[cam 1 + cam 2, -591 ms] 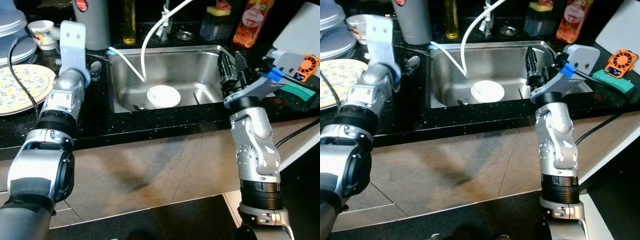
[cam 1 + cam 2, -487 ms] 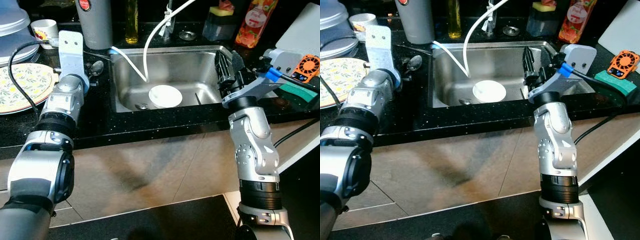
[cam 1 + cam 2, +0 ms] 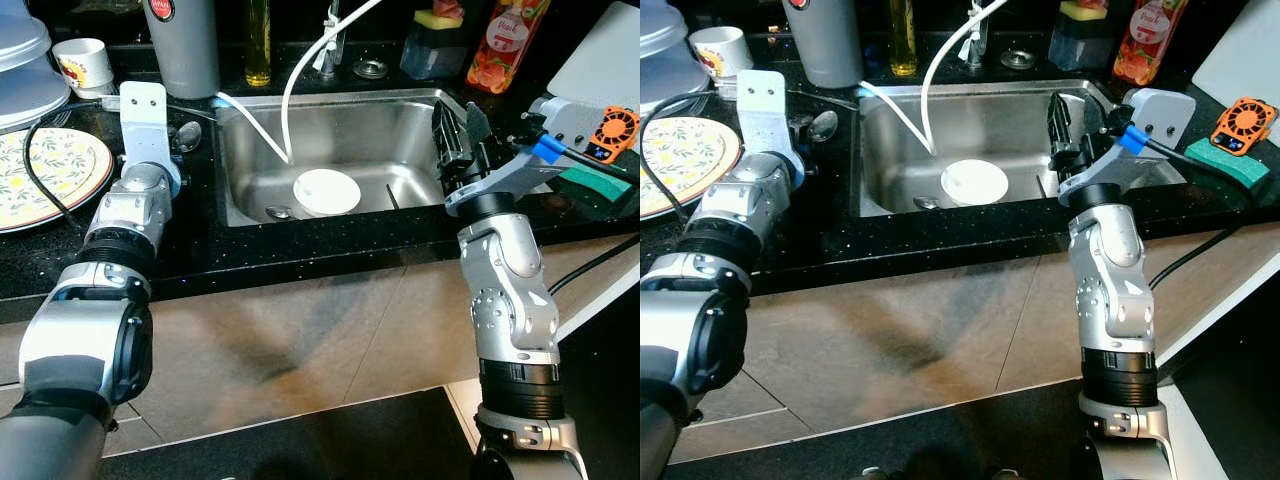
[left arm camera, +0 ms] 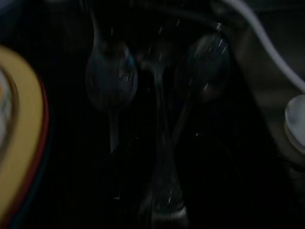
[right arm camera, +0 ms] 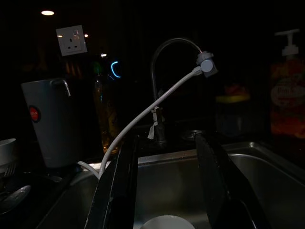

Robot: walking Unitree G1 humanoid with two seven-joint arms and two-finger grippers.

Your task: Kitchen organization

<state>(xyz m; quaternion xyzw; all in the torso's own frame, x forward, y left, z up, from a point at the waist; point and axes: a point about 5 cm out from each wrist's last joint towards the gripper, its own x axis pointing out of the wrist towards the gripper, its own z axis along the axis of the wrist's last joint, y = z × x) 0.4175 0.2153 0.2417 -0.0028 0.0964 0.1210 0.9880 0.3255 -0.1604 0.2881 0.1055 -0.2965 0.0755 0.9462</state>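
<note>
The white bowl (image 3: 327,191) lay on the floor of the steel sink (image 3: 400,130), toward the sink's front wall, with a dark spoon-like piece (image 3: 279,212) on the sink floor just beside it on the robot's left. The right claw (image 3: 455,135) hung over the right edge of the sink, above the basin and apart from the bowl; in the right wrist view its two black fingers (image 5: 116,191) stood well apart with nothing between them. The left claw (image 3: 160,150) was over the black tabletop (image 3: 300,250) just left of the sink, above two spoons (image 4: 112,81) and a fork lying side by side on the tabletop; whether its fingers were open or closed could not be told. A patterned plate (image 3: 45,175) with a yellow rim sat near the tabletop's left edge, beside the spoons. A white hose (image 3: 290,95) ran from the tap (image 5: 164,62) down into the sink, bending back up to the sink's back left rim. Along the back edge of the tabletop stood a grey jug (image 3: 185,45), a yellow bottle (image 3: 258,45), a small cup (image 3: 85,62), a sponge holder (image 3: 432,40) and a red bottle (image 3: 505,45). At the tabletop's right edge lay a green sponge (image 3: 1230,160) and a small orange gadget (image 3: 612,130).
</note>
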